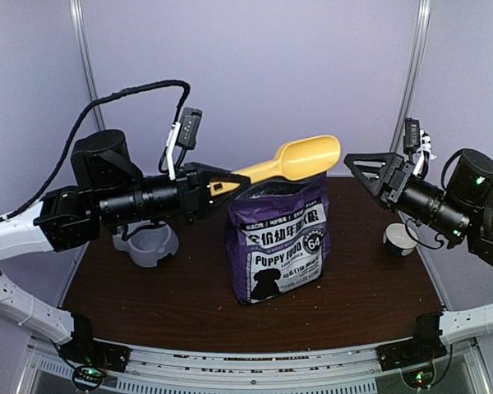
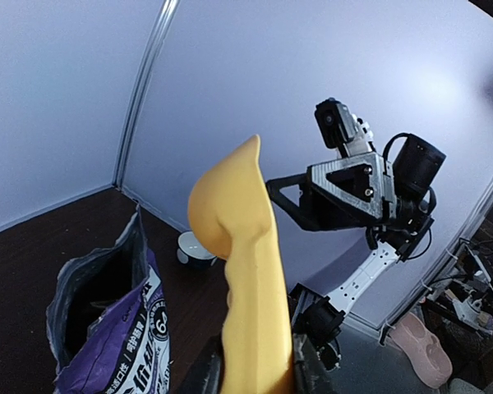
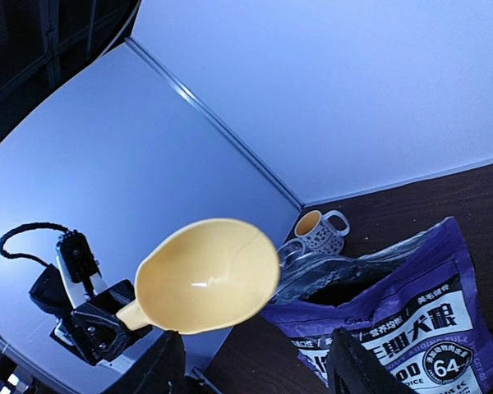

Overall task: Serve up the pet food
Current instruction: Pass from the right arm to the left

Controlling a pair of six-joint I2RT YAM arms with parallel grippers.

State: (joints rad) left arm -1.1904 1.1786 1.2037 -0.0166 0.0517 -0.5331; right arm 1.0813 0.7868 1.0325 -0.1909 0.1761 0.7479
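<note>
The left gripper (image 1: 218,187) is clamped on the handle of the yellow scoop (image 1: 300,158). Its arm is stretched level from the left of the pet food bag (image 1: 278,242), so the scoop's bowl hangs just above the bag's open top. The right gripper (image 1: 357,172) is spread wide and holds nothing; it is raised to the right of the bag and points toward the scoop. The bag stands upright with a dark mouth in which no pellets can be made out, and the grey bowl (image 1: 148,245) to its left lies partly under the left arm, contents not discernible.
</note>
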